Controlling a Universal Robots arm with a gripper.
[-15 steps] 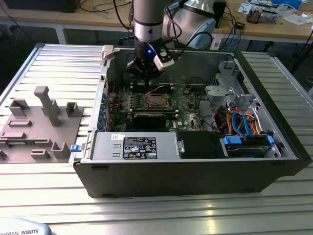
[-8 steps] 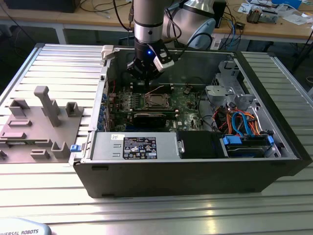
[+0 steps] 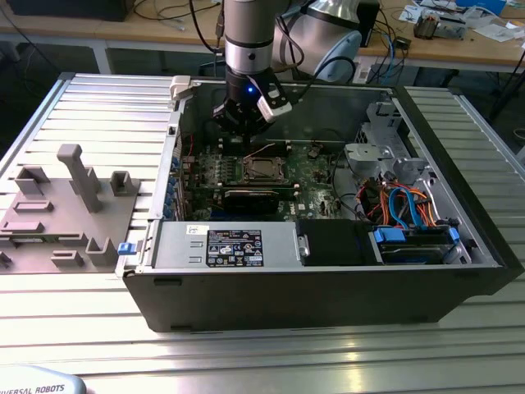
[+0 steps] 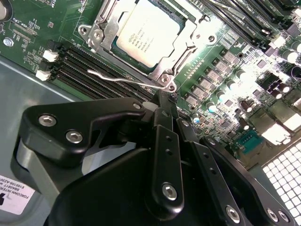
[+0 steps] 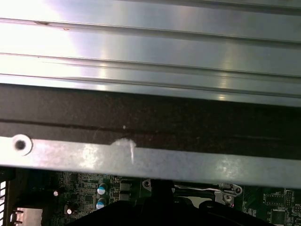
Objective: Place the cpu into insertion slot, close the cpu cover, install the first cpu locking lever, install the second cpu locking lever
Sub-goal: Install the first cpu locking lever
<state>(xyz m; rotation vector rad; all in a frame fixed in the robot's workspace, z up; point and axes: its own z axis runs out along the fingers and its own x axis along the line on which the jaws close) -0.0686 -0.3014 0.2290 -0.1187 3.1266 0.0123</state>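
The cpu [image 4: 150, 33] lies flat in the insertion slot [image 3: 261, 171], its silver top showing through the window of the cpu cover [image 4: 106, 33], which is folded down over it. A thin wire locking lever [image 4: 117, 77] runs along the socket's edge, standing slightly off the board. My gripper [image 4: 162, 99] has its black fingers closed together, the tip right at the lever's hinge end by the socket corner. In the exterior view the gripper [image 3: 246, 131] hangs inside the open computer case, just behind the socket.
Black memory slots [image 4: 80, 66] lie beside the socket. The case holds a power supply [image 3: 234, 246], a drive cage [image 3: 377, 139] and coloured cables [image 3: 402, 205]. A grey fixture block [image 3: 66, 205] sits on the ribbed table at the exterior view's left. The case wall [image 5: 141, 160] is close.
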